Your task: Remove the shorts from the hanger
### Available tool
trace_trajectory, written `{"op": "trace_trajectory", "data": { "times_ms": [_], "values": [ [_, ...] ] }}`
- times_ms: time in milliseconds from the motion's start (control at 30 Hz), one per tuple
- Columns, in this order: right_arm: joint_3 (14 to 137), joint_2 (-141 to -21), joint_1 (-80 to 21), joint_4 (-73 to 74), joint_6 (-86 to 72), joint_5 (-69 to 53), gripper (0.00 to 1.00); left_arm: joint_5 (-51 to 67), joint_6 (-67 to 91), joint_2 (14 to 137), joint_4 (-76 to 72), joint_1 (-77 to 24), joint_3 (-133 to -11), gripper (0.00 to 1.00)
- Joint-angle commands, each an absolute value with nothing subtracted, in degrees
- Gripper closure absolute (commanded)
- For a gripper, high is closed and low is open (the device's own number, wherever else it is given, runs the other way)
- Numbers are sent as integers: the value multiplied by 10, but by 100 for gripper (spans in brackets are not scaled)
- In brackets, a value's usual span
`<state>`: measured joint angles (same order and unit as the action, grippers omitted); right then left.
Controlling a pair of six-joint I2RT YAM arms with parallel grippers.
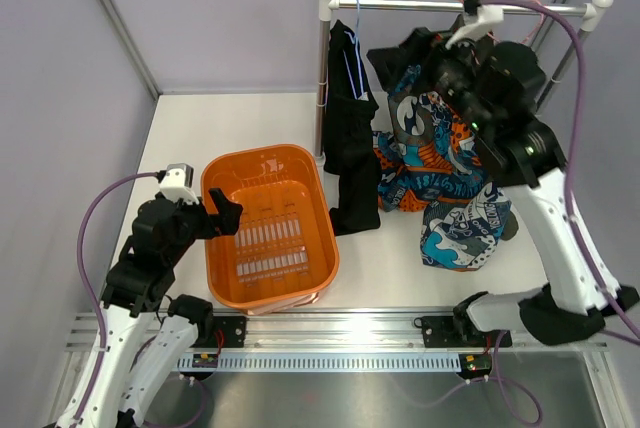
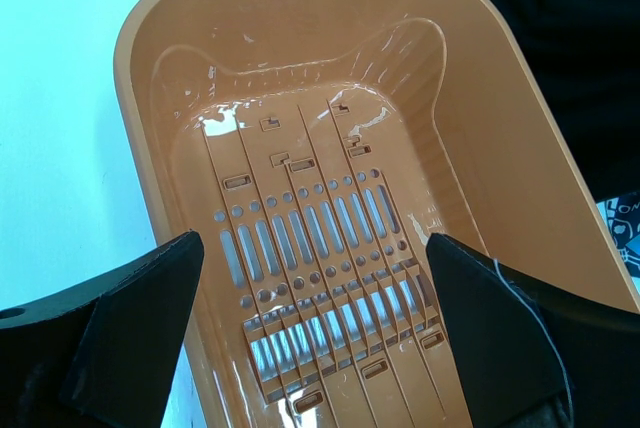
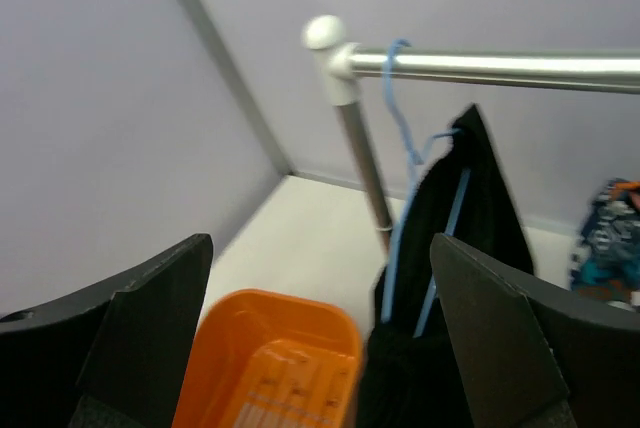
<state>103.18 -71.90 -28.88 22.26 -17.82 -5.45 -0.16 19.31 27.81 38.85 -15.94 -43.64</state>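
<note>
Working remotely, I have my right end effector (image 3: pixel 320 248) spread wide and empty at rail height. The black shorts (image 3: pixel 480 218) hang on a blue hanger (image 3: pixel 394 248) from the steel rail (image 3: pixel 500 66), just ahead of it and toward its right finger. My left end effector (image 2: pixel 312 248), equally wide, holds nothing above the orange basket (image 2: pixel 480 148) on the bench (image 1: pixel 240 118).

Left arm (image 1: pixel 150 253) sits low at near left with the elbow bent. Left gripper (image 2: pixel 312 248) jaws wide apart, nothing held. Right arm (image 1: pixel 545 208) raised high at far right. Right gripper (image 3: pixel 322 243) jaws spread, nothing held.
</note>
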Motion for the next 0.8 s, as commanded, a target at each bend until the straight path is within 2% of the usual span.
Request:
{"op": "trace_trajectory", "data": {
  "times_ms": [0, 200, 367, 767],
  "values": [
    [1103, -793, -301, 293, -89, 106, 0, 13, 185, 271, 358, -157, -436, 1],
    [1192, -929, -308, 274, -48, 163, 5, 14, 184, 269, 358, -158, -436, 1],
    [1176, -960, -310, 191, -27, 180, 7, 15, 184, 264, 359, -158, -435, 1],
    [1184, -1007, -311, 140, -25, 182, 13, 21, 182, 265, 358, -157, -434, 1]
  ]
}}
